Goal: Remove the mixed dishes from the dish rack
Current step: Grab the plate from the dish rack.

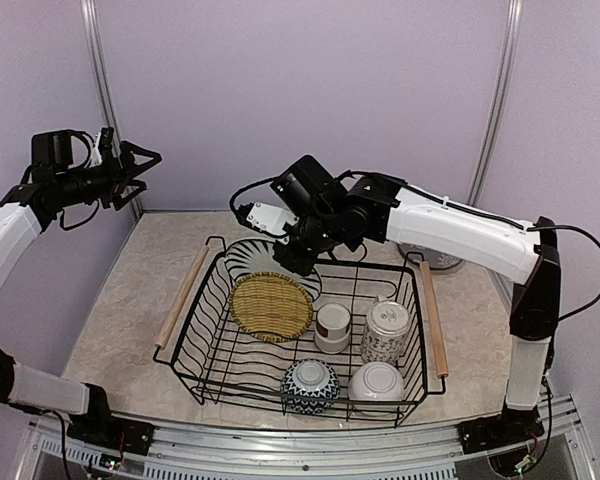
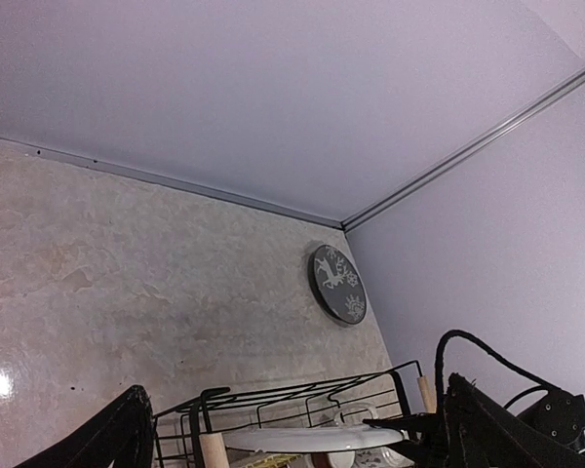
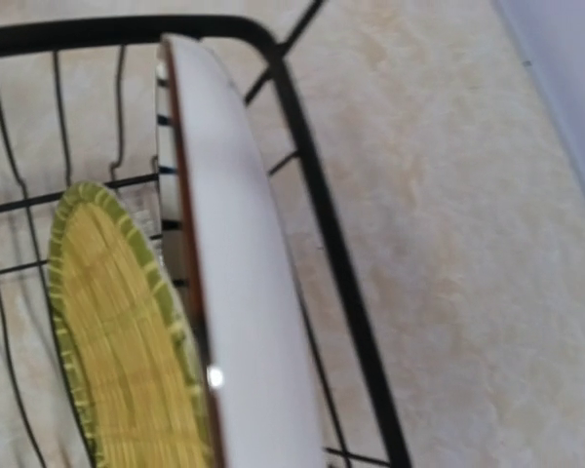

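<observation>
Rack (image 1: 195,320) mid-desk, loaded: blue bowl (image 1: 311,385) and white bowl (image 1: 376,381) nearest, then white cup (image 1: 332,326), tall cup (image 1: 386,331), mat (image 1: 271,305), plate (image 1: 255,256) upright at the back. Right gripper (image 1: 298,262) is at the plate, can't tell its gap. Left gripper (image 1: 140,168) is spread wide, up over the far-left corner.

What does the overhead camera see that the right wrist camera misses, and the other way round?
Only overhead: the left arm, right arm, white cup with brown band, tall patterned cup, blue-patterned bowl, white bowl and the light wooden handles. Only the right wrist: a close edge-on look at the plain white back of the black-white striped plate. Both: that plate, the round woven yellow mat, the black wire dish rack and beige table.
</observation>
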